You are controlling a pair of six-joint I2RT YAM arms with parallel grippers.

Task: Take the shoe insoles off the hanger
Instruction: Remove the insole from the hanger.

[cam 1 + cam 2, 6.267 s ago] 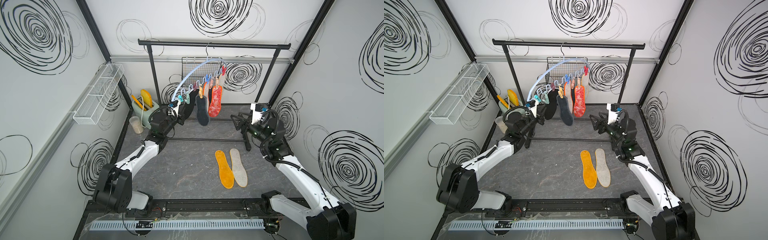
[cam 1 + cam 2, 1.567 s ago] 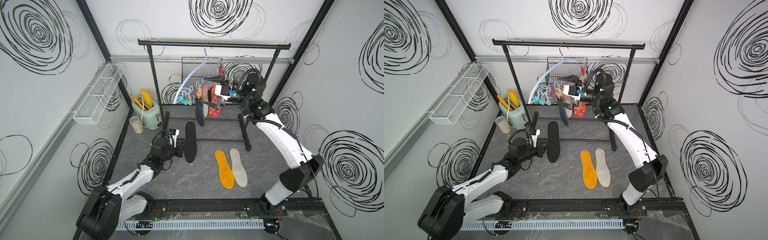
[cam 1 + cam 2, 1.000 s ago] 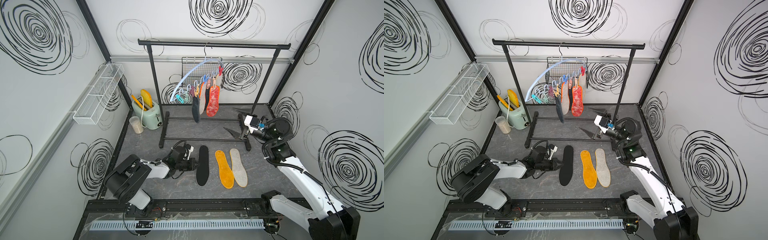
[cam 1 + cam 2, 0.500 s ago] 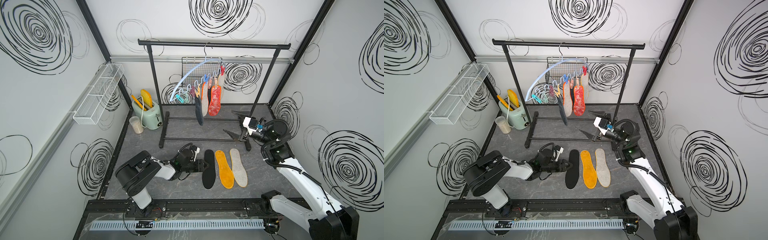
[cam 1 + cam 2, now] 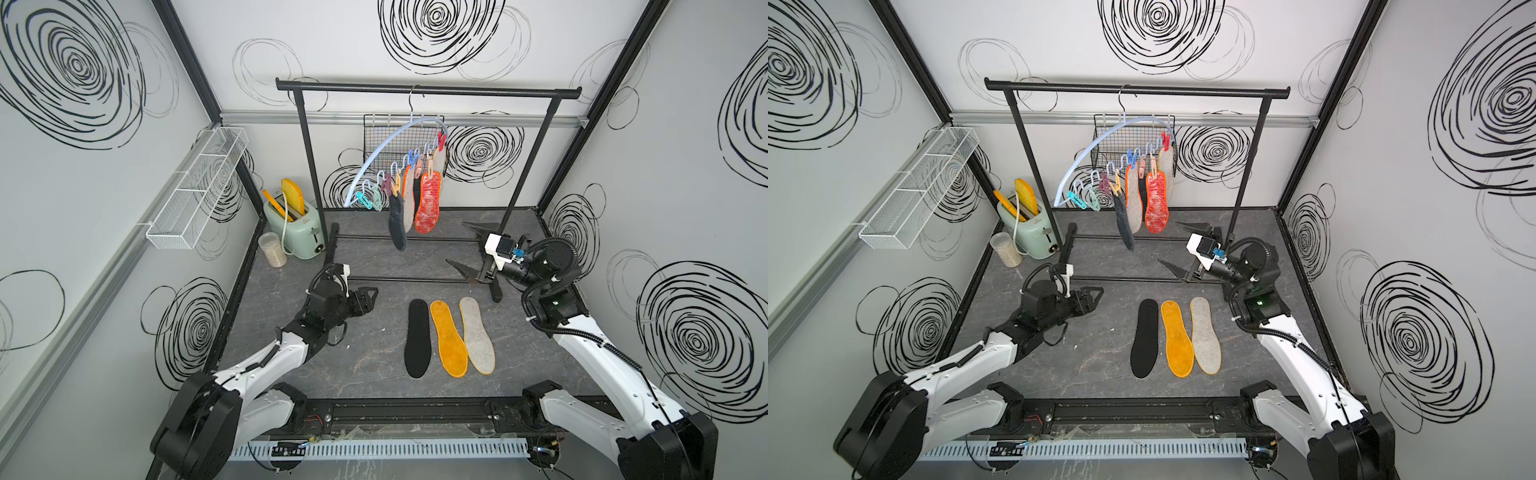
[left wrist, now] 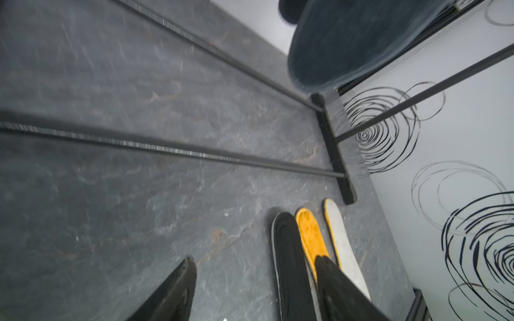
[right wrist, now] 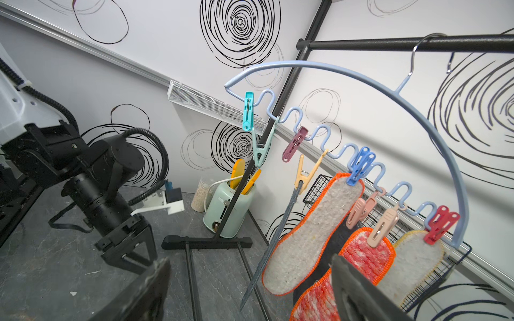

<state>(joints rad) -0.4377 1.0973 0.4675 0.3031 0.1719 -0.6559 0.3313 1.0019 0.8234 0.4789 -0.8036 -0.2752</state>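
The pale blue hanger [image 5: 386,146] hangs by its hook from the rack bar, tilted. Several shoe insoles stay pegged to it: a dark grey one [image 5: 397,227], an orange-edged grey felt one [image 7: 311,236], a red-mottled one [image 5: 428,203] and a yellow-edged one [image 7: 414,264]. On the floor lie a black insole [image 5: 417,338], an orange insole [image 5: 448,338] and a grey insole [image 5: 476,334], side by side. My left gripper [image 5: 368,299] is open and empty, left of the black insole. My right gripper [image 5: 459,245] stands open and empty, below and right of the hanging insoles.
The black garment rack [image 5: 428,89] spans the back, with floor bars [image 5: 407,280] between the arms. A black wire mesh basket [image 5: 374,141] hangs behind the hanger. A mint toaster [image 5: 297,224], a jar [image 5: 272,249] and a white wire shelf [image 5: 195,191] are at the left.
My left gripper has opened, let go of the black insole beside the orange one, and drawn back to the left. The right gripper has turned and opened wider.
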